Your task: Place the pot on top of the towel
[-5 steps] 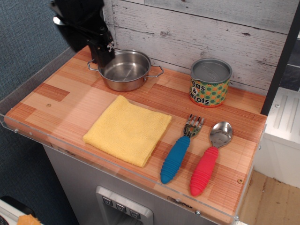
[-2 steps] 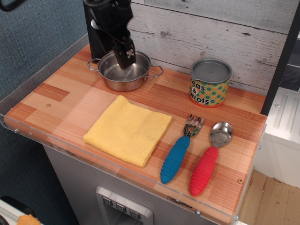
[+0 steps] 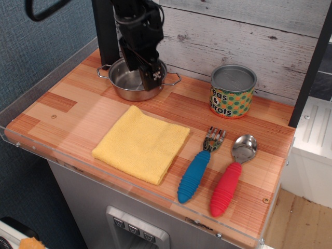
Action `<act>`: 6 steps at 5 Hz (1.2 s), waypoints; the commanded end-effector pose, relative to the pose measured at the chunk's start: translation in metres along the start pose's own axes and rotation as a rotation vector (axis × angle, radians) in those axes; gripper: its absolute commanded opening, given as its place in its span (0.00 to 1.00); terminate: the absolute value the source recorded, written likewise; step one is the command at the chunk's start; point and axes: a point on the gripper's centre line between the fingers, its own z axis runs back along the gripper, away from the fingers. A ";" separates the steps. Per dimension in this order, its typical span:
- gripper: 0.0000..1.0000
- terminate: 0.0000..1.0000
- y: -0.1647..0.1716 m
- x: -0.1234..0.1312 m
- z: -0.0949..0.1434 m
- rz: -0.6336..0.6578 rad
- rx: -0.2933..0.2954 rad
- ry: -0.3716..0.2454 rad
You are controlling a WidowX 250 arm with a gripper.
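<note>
The shiny steel pot (image 3: 126,83) with two wire loop handles stands at the back left of the wooden counter (image 3: 72,106). My black gripper (image 3: 150,83) hangs down over the pot's right rim, its fingers low at the rim with a small gap between them; nothing is lifted. The square yellow towel (image 3: 141,142) lies flat in front of the pot, a short gap apart from it, with nothing on it.
A green-and-orange dotted tin can (image 3: 232,91) stands at the back right. A blue-handled fork (image 3: 199,166) and a red-handled spoon (image 3: 231,174) lie right of the towel. A plank wall runs behind; a clear raised lip (image 3: 31,150) edges the counter's left and front.
My gripper has moved right from the pot's left rim, across the pot, to its right rim and lower. The pot and towel have not moved.
</note>
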 end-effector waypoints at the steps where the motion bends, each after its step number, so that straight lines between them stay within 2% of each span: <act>1: 1.00 0.00 0.004 0.013 -0.010 -0.024 0.050 -0.022; 4: 1.00 0.00 0.005 0.011 -0.029 -0.036 0.031 -0.005; 5: 0.00 0.00 0.005 0.011 -0.029 -0.033 0.036 -0.013; 6: 0.00 0.00 0.007 0.010 -0.028 -0.026 0.041 -0.016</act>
